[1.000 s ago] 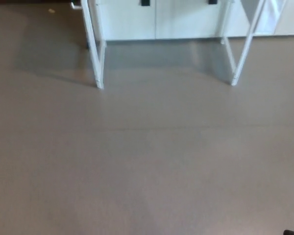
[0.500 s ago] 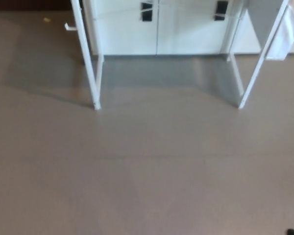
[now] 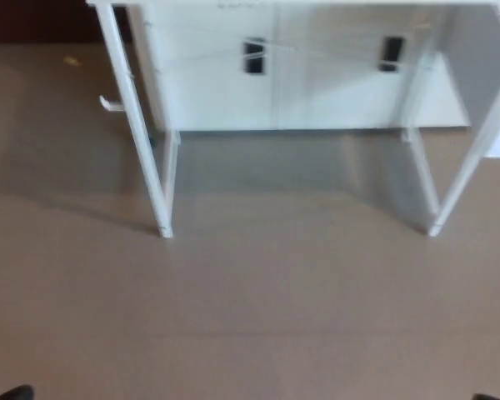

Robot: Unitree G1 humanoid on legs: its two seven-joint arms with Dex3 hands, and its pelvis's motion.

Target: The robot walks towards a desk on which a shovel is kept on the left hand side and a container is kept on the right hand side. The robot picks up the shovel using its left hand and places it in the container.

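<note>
Only a dark sliver is showing at each bottom corner, probably the left hand (image 3: 10, 392) and the right hand (image 3: 487, 397), and I cannot tell whether either is open or closed. Beyond them the bare brown floor (image 3: 258, 317) is lying between the robot and the white desk (image 3: 142, 158), whose top is barely entering the upper edge. The shovel and the container are not showing, so their places cannot be told. The robot is judged to be walking up: it is best approaching squarely, stopping short of the legs and leaning left of centre for a left-hand reach. Counting: one desk, four legs showing, one white cabinet (image 3: 208, 92) behind, two black handles (image 3: 254, 57).
</note>
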